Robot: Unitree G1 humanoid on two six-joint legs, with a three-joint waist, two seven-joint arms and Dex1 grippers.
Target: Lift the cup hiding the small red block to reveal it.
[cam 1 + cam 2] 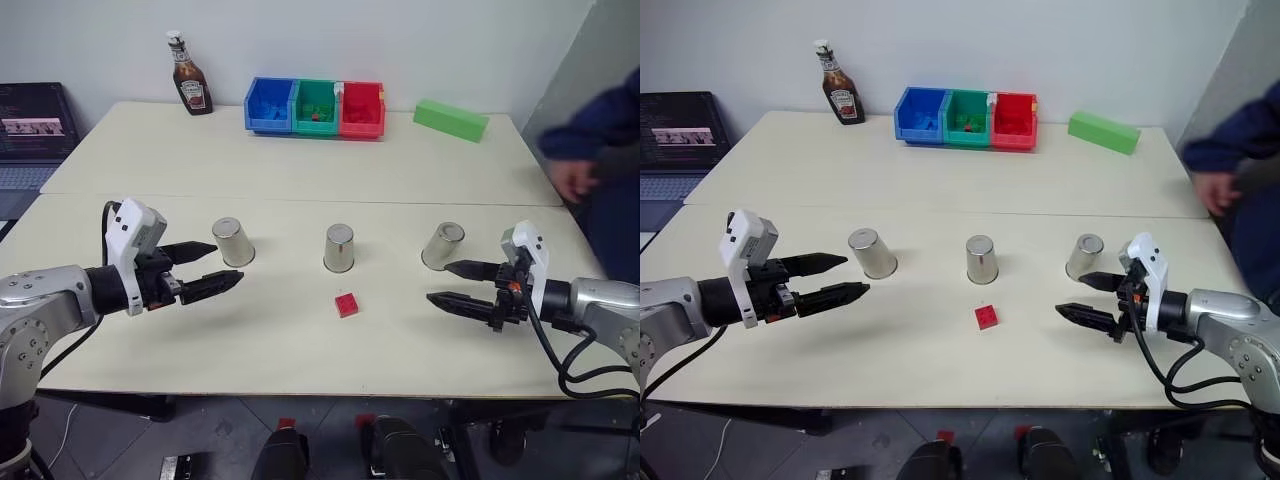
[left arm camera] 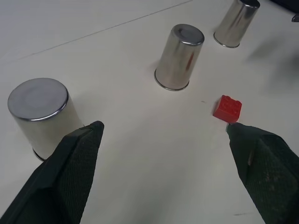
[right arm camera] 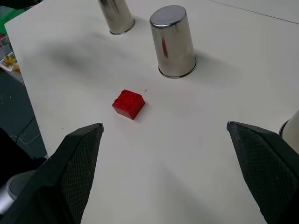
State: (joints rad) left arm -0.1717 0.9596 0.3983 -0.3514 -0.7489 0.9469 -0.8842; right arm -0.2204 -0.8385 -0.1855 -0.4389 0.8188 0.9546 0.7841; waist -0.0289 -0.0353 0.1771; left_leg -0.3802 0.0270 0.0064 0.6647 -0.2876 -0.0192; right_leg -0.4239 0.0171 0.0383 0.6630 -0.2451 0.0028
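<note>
Red block (image 1: pixel 987 317) sits bare on table (image 1: pixel 940 180), just in front of mid cup (image 1: pixel 981 259); both grippers open, empty.

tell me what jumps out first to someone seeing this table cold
Three identical silvery metal tumblers stand upside down in a row across the table: the left cup, the middle cup and the right cup. The tiny bright red studded plastic brick lies uncovered just in front of the middle one. The left gripper and right gripper hover open at either end of the row, touching nothing.
</note>
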